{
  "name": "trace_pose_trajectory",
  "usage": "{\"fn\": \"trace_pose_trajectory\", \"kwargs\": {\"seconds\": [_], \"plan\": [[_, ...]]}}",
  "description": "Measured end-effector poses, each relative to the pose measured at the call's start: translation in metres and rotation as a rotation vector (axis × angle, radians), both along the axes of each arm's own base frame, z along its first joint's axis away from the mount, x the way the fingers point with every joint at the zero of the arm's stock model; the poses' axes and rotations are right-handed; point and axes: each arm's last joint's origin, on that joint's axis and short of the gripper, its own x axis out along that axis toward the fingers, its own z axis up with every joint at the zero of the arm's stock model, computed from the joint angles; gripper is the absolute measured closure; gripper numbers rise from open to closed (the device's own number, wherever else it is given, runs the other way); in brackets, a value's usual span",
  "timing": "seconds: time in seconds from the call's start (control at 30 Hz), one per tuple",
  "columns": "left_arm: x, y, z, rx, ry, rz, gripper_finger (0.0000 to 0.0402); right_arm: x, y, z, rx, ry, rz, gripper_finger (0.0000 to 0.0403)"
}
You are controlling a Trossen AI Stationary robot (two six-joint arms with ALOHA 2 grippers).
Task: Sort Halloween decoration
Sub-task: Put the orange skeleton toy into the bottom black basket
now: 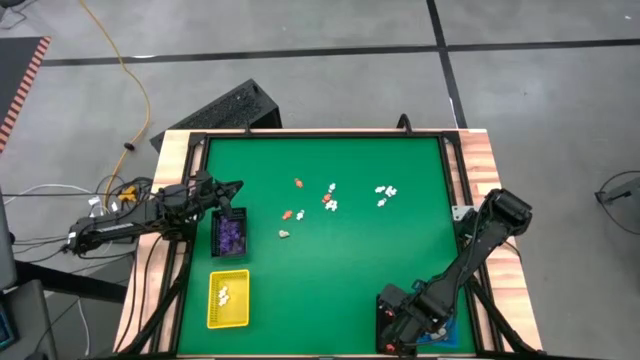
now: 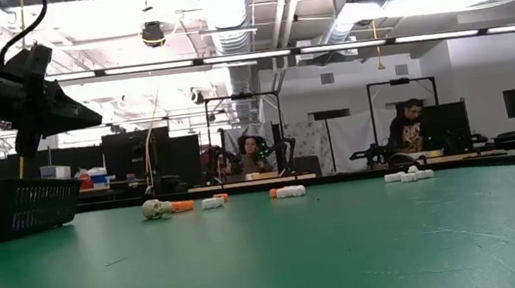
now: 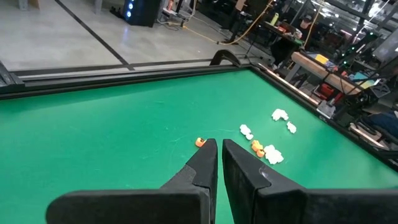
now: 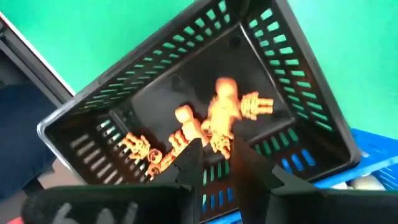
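Observation:
Small orange [image 1: 298, 183], white [image 1: 385, 190] and cream [image 1: 284, 234] Halloween decoration figurines lie scattered on the green mat's far half. At the near right corner, my right gripper [image 4: 219, 163] points down into a black mesh tray [image 4: 155, 56], fingers open. Several orange skeleton figurines [image 4: 186, 134] lie on the tray floor. One blurred orange figurine [image 4: 222, 115] is just past the fingertips. My left gripper [image 3: 219, 155] hovers shut and empty at the left, above a black tray of purple figurines [image 1: 230, 232]. My right gripper points down into the black tray with its fingers apart. The blurred orange figurine's lower end [image 4: 221, 144] shows right at the fingertips. I cannot tell whether it touches them.
A yellow tray [image 1: 228, 298] with white figurines sits at the near left. A blue tray [image 4: 373, 155] lies beside and partly under the black one. A dark frame [image 1: 450, 180] rims the mat. The mat's near middle is bare green.

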Motion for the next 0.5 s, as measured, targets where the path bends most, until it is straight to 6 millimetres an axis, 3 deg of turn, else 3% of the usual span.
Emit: {"fn": "trace_pose_trajectory", "kwargs": {"seconds": [0.27,0.5], "plan": [[0.0,0.0,0.0,-0.001,0.0,-0.01,0.0388,0.005,-0.001,0.003,0.02,-0.031,0.03,0.03],[0.0,0.0,0.0,-0.009,-0.006,-0.009,0.0388,0.035,-0.026,0.038,0.043,-0.197,0.2,0.03]]}}
